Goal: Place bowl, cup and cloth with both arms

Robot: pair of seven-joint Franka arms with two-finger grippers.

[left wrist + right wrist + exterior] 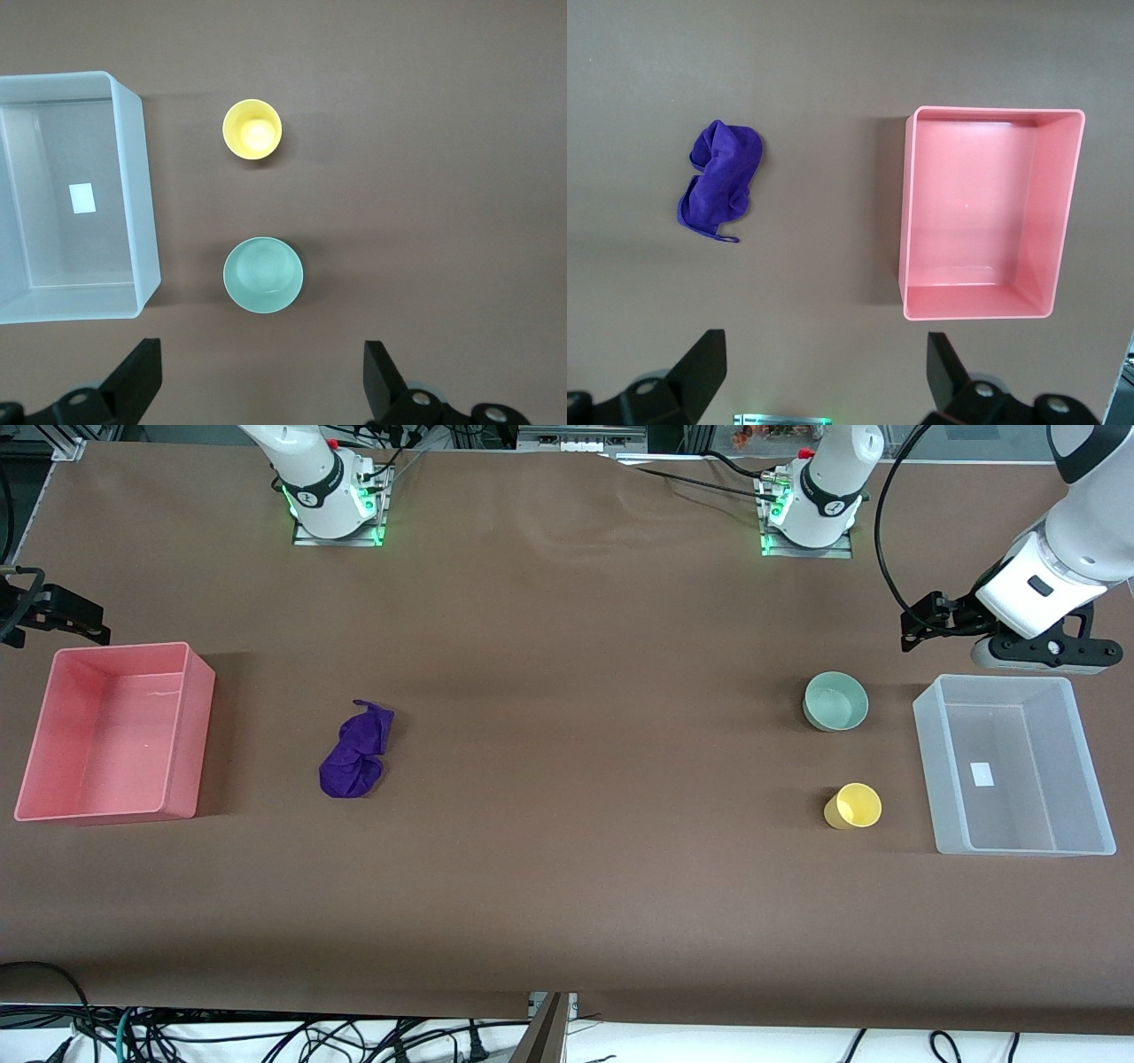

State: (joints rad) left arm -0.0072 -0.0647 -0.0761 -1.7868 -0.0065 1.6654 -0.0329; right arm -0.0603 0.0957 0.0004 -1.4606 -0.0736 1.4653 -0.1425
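Status: nothing placed yet, judging from how the items lie; all three still rest on the brown surface (567,886) and both bins hold nothing.

Nearest the front camera: the cup (854,806), yellow, upright, mouth up, standing just beside the clear bin (926,762) at the left arm's end of the surface. It is apart from the bin wall, not touching.

Next, slightly farther: the cloth (355,751), purple, crumpled in a loose heap, lying toward the right arm's end, near the pink bin (197,726) but well clear of its wall.

Farther again: the bowl (835,701), mint green, upright, beside the clear bin's farther corner and in line with the cup. The two are apart.

Left pincer (921,622): hangs above the surface just next to the clear bin's farther edge, close to the bowl. In the left wrist view its fingers (137,379) stand wide apart with nothing between them; bowl (263,274) and cup (252,129) lie ahead of it.

Right pincer (53,615): hangs over the surface at the pink bin's farther edge. The right wrist view shows its fingers (700,363) spread and empty, cloth (719,179) and pink bin (904,212) both below.

Remaining, as I judge it: all of the work. Likely the left arm takes bowl and cup to the clear bin, the right arm the cloth to the pink bin. First grasp not begun.
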